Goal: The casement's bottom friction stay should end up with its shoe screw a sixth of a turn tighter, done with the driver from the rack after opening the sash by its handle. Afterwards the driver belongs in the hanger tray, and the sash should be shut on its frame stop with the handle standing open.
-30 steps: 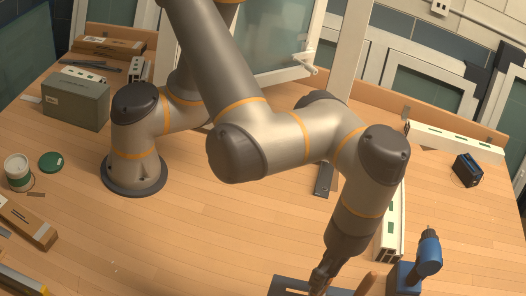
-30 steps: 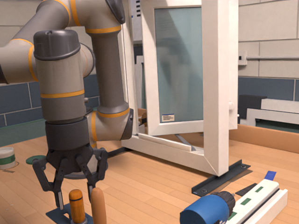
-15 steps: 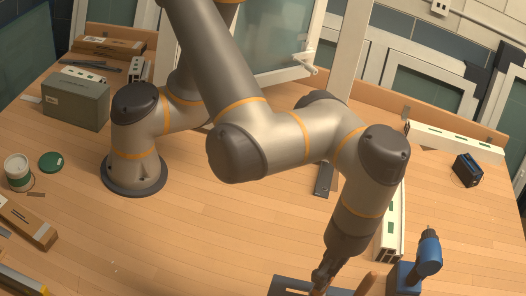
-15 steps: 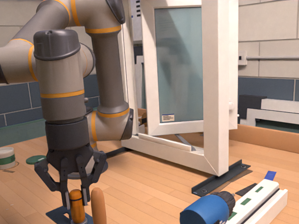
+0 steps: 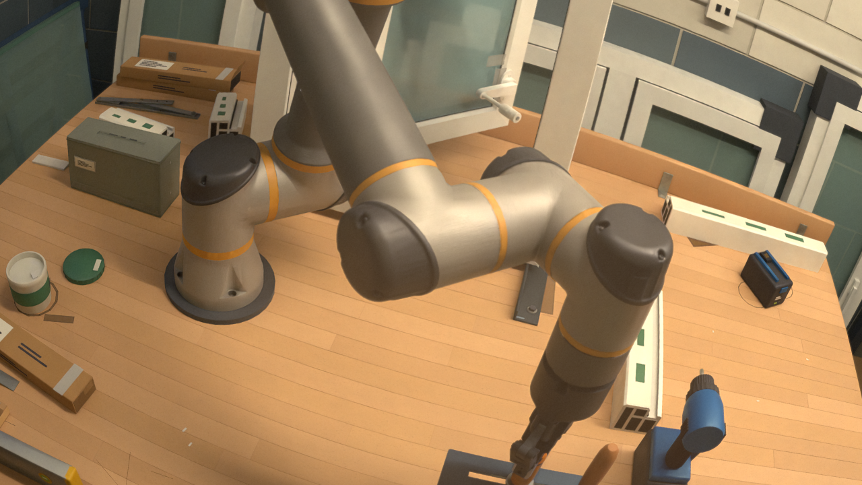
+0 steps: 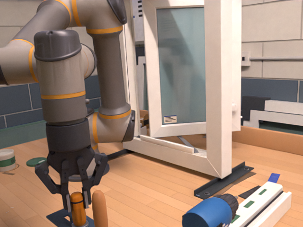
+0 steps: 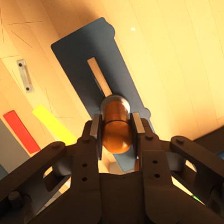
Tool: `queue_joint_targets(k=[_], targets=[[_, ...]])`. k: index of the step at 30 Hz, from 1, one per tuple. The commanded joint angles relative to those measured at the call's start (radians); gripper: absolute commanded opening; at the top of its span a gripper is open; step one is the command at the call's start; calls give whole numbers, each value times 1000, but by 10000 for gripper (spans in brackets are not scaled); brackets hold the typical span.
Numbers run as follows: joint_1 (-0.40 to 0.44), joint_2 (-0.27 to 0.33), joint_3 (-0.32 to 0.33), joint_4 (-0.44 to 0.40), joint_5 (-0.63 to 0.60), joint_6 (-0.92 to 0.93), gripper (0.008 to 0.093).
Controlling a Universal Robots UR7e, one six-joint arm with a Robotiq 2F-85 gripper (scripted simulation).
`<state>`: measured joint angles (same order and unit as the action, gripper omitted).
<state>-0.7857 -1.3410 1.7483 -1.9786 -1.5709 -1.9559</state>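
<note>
My gripper (image 7: 116, 128) points straight down at the near edge of the bench. Its two finger pads clamp the orange handle of the driver (image 7: 117, 126), which stands upright in the dark rack plate (image 7: 103, 80). From the second side camera the driver (image 6: 77, 207) sits between the fingers (image 6: 76, 199), beside a second, lighter wooden handle (image 6: 99, 209). The casement sash (image 6: 180, 70) stands swung open from its white frame (image 6: 221, 97), its handle (image 5: 499, 99) sticking out. The friction stay (image 6: 187, 144) shows under the sash. The shoe screw is too small to make out.
The grey box (image 5: 123, 164) stands at the far left of the bench. A blue power drill (image 5: 699, 416) stands in a holder right of the rack. A white profile section (image 5: 642, 362) lies behind it. A tin (image 5: 29, 282) and green lid (image 5: 83, 266) sit at the left edge.
</note>
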Motion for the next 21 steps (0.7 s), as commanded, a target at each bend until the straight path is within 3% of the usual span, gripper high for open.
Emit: queue_joint_targets(k=[1,21], targets=[[0,0,0,0,0,0,80],[0,-14,-25,38,0,0,80]])
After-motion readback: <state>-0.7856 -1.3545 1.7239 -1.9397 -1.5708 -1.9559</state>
